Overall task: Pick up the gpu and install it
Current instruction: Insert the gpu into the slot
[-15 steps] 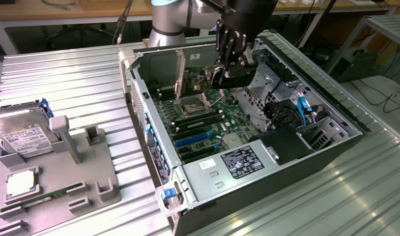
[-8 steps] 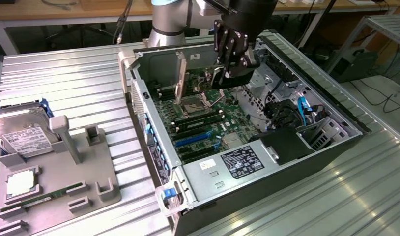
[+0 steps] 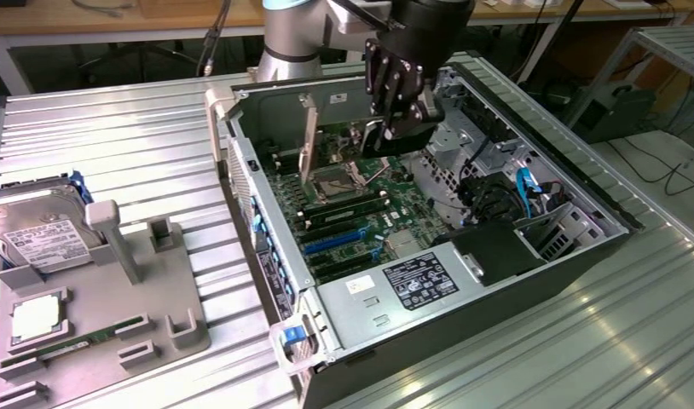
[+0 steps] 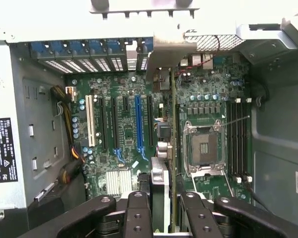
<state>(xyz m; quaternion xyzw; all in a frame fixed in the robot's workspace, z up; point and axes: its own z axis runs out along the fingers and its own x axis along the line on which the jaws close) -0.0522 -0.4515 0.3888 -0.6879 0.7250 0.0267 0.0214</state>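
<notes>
Gripper [image 3: 398,126] at upper centre of the exterior frame, fingers [image 4: 139,213] clamped on edge-on gpu [image 4: 166,52], card upright over motherboard [image 4: 119,124], inside open computer case [image 3: 247,170].

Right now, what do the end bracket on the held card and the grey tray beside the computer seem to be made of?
The bracket on the gpu looks like bare sheet metal: it is silvery, thin and bent at the edge. The grey tray looks like matte plastic, perhaps printed: it is dull and even in colour, with blocky posts.
</notes>
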